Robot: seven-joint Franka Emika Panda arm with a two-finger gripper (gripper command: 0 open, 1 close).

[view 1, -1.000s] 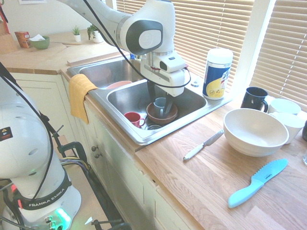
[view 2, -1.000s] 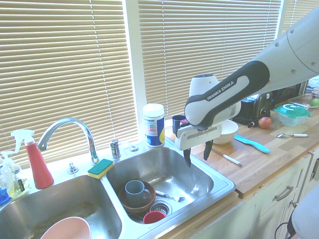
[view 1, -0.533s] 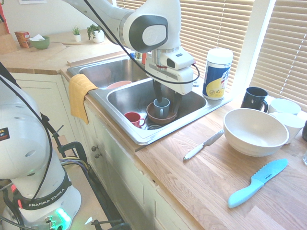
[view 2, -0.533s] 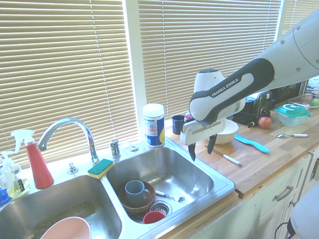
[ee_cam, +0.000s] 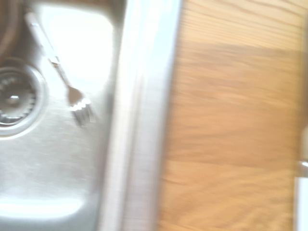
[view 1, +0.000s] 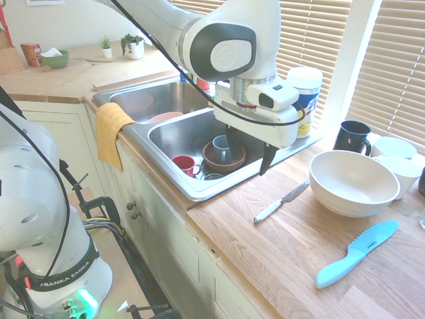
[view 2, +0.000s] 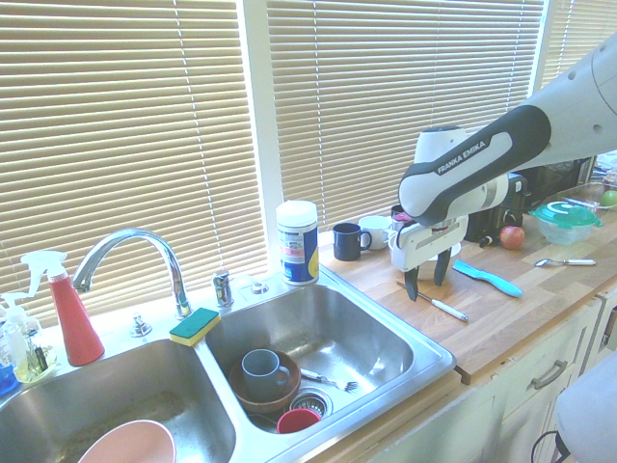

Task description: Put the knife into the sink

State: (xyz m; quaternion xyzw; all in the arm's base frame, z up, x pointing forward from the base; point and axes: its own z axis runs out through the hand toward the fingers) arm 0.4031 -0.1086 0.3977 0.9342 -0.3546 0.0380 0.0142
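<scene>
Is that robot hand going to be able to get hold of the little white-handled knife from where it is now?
Probably yes. The gripper hangs open well above the wooden counter, a little to one side of the knife, which lies flat with nothing on or against it. The cream bowl sits apart to one side, so the way down looks free.

Wrist view blurred; knife cut by edge.

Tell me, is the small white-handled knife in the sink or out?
Out. The knife lies flat on the wooden counter, beside the sink.
</scene>
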